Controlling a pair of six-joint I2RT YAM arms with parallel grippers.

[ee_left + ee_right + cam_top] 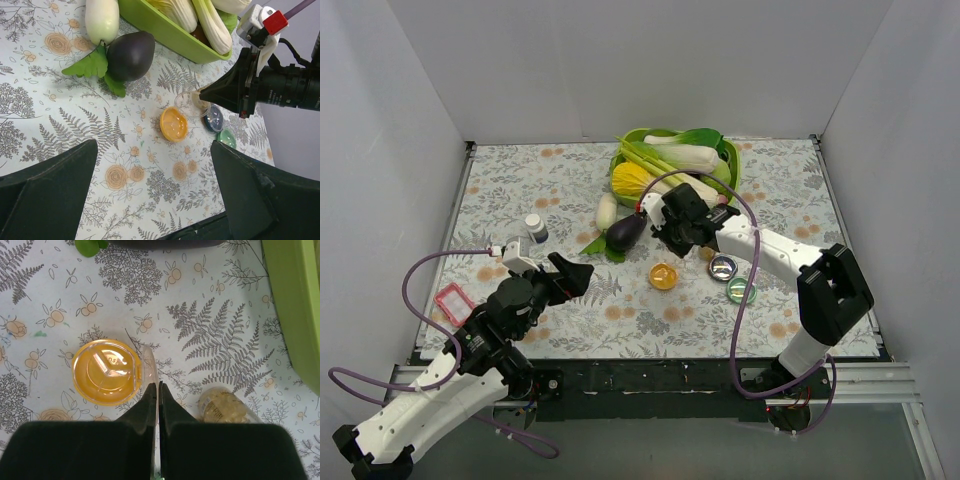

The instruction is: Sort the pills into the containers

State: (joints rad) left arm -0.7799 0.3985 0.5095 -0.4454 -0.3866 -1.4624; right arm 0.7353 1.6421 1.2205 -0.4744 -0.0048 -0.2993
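Right wrist view, right gripper (158,386) clamped on clear cup (191,103) rim, beside orange dish (105,371), blue dish (214,120) and green dish (227,137) near, left gripper (152,150) spread wide, empty.

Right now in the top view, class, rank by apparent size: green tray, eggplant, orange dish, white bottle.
1. green tray
2. eggplant
3. orange dish and white bottle: look alike, not ranked.
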